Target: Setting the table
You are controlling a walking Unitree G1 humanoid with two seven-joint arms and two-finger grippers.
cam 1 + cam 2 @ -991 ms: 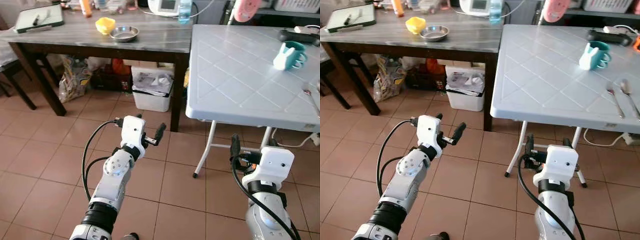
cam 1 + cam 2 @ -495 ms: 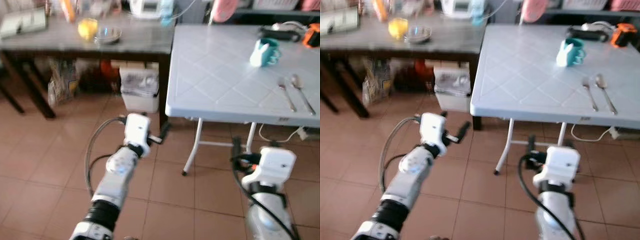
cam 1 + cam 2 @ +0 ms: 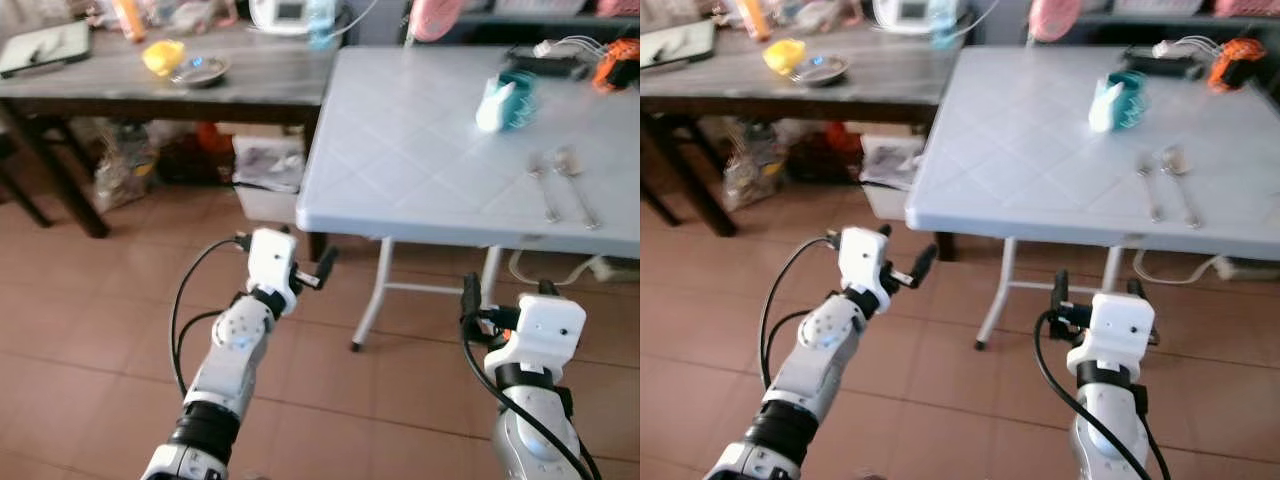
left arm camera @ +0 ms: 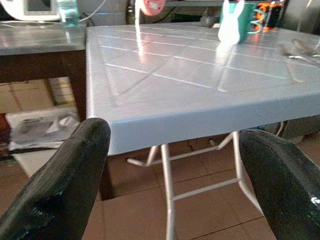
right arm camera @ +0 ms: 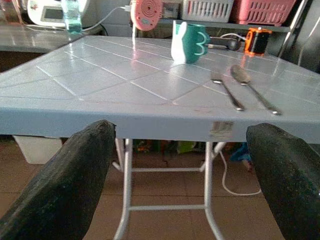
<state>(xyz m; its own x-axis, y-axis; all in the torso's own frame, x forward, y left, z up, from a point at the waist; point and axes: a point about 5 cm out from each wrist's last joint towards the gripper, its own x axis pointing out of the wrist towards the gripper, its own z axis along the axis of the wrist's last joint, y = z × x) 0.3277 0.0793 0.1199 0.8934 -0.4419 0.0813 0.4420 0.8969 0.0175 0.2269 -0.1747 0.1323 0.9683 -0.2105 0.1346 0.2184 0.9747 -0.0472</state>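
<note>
White folding desk (image 3: 420, 150): ahead of me, tiled floor (image 3: 90, 300) beneath.
Teal mug (image 3: 505, 100): upright, far part of white desk.
Fork (image 5: 226, 91), spoon (image 5: 252, 89): flat, side by side, near desk's right front edge, apart from mug.
Dark desk (image 3: 150, 80): on my left; yellow object (image 3: 160, 56) just beside metal bowl (image 3: 200, 70).
Left pincer (image 3: 318, 272): raised before desk edge, fingers spread, empty.
Right pincer (image 3: 505, 295): raised before desk edge, fingers spread, empty.

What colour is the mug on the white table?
Teal with a white front, the mug shows best in the right wrist view.
</note>
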